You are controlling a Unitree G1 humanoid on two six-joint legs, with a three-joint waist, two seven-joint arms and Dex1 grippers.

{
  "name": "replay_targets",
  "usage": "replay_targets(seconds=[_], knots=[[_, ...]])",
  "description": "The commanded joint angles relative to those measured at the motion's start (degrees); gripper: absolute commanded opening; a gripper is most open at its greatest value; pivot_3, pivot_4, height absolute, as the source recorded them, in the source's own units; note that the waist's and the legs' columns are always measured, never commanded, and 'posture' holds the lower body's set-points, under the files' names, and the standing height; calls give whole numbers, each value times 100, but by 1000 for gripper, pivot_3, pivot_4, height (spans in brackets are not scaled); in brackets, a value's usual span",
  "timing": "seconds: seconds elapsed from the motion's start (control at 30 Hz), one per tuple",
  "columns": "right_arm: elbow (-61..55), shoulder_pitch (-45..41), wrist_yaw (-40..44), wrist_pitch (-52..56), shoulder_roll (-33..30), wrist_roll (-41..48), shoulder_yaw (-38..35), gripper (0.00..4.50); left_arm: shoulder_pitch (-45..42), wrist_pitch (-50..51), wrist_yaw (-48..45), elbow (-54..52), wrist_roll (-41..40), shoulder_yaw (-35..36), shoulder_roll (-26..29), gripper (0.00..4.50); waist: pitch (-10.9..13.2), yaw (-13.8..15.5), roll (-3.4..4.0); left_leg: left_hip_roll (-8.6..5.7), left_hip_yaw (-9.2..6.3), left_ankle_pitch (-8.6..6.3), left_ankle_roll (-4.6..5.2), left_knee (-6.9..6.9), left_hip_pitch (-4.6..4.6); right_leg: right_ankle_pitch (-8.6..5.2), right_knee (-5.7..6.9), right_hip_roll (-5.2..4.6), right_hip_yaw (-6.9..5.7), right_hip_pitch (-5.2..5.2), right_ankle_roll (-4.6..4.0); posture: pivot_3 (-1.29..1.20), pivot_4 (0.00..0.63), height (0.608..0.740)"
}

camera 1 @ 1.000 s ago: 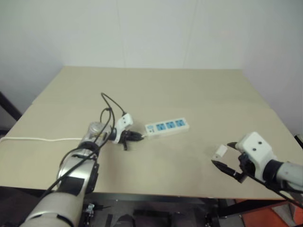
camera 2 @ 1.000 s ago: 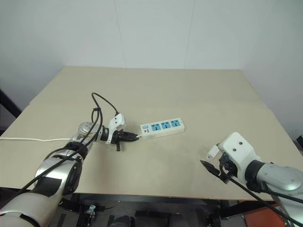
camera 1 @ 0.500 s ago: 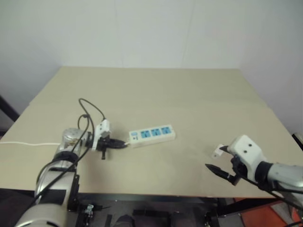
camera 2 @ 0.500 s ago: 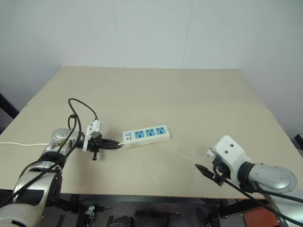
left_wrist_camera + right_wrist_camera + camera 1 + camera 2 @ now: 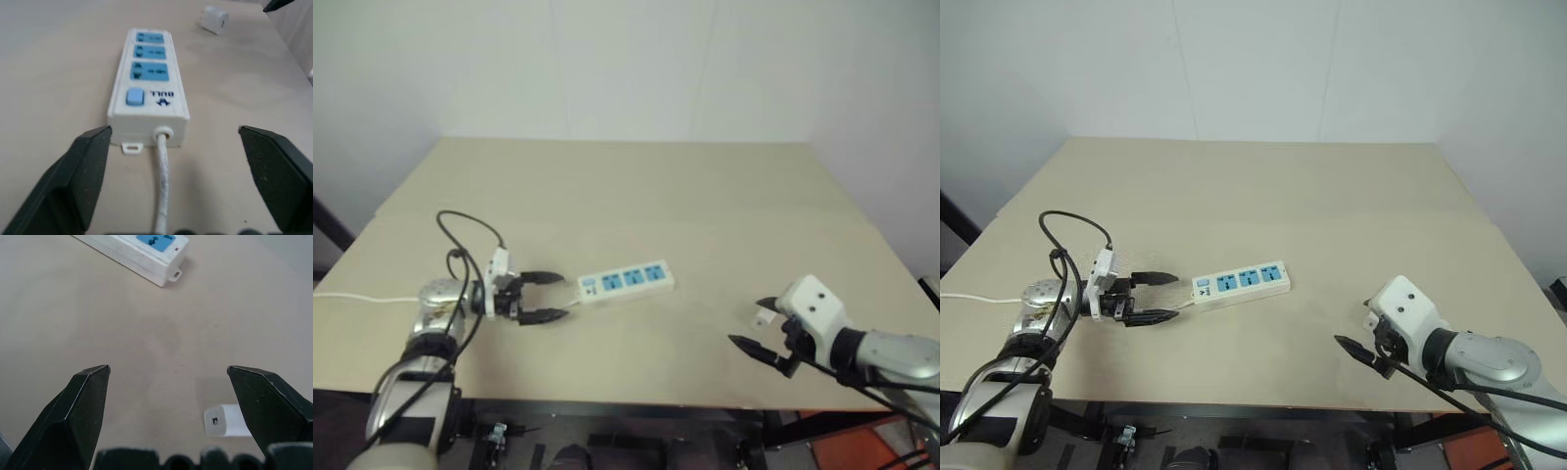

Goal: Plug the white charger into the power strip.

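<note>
So the white charger is just lying on the counter near the right front edge, right beside the right claw, which is spread wide with nothing in it. The power strip sits mid-counter, its cord end facing the left claw, also wide open and empty.

The left arm reaches low over the near left part of the counter, wrist turned so that the left claw points level toward the robot's right — its two black fingers spread wide and holding nothing. The right arm comes in from the near right corner, forearm angled inward; the right claw tilts downward — fingers wide apart, empty.
</note>
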Motion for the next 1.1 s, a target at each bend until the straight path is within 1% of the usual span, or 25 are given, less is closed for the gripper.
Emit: replay_targets(seconds=[0.03,0.17,0.3,0.47,0.73,0.9,1.1], knots=[[-80,-97,7,-131,-43,25,-23,4500,-119,-377,64,248,-215,403,-259,4461,0,12,0,0,0,0,0,0,1,0,0,0,0,1,0,0,150,740],[-181,-130,48,-103,-53,107,-12,4500,-182,-425,-37,393,-186,318,-462,4461,0,4,-1,0,0,0,0,1,0,0,0,0,0,1,-1,0,150,740],[-229,-246,17,-6,-24,263,-113,4500,-393,-972,29,768,37,418,-665,4461,0,4,-1,-1,0,0,0,1,1,1,0,0,0,1,0,0,150,740],[-308,-156,-27,38,-91,258,-140,4500,-655,-1217,71,1179,247,476,-778,4461,-1,1,-2,-2,0,0,0,1,-1,0,-1,1,0,0,0,0,150,740],[-427,6,-130,106,-80,277,-274,4500,-775,-1474,455,1538,829,376,-810,4461,-1,-1,-3,-1,-1,0,1,1,0,0,0,1,0,1,1,0,150,740],[-524,61,-236,179,-28,300,-265,4500,-760,-1642,1014,1662,1144,379,-864,4461,-1,3,-3,-2,-1,0,1,1,0,0,0,1,0,1,1,0,150,740],[-574,88,-336,217,-13,313,-201,4500,-810,-1614,1119,1712,1244,442,-1034,4461,-1,3,-3,-2,-2,0,0,1,0,0,0,0,0,1,2,0,150,740]])
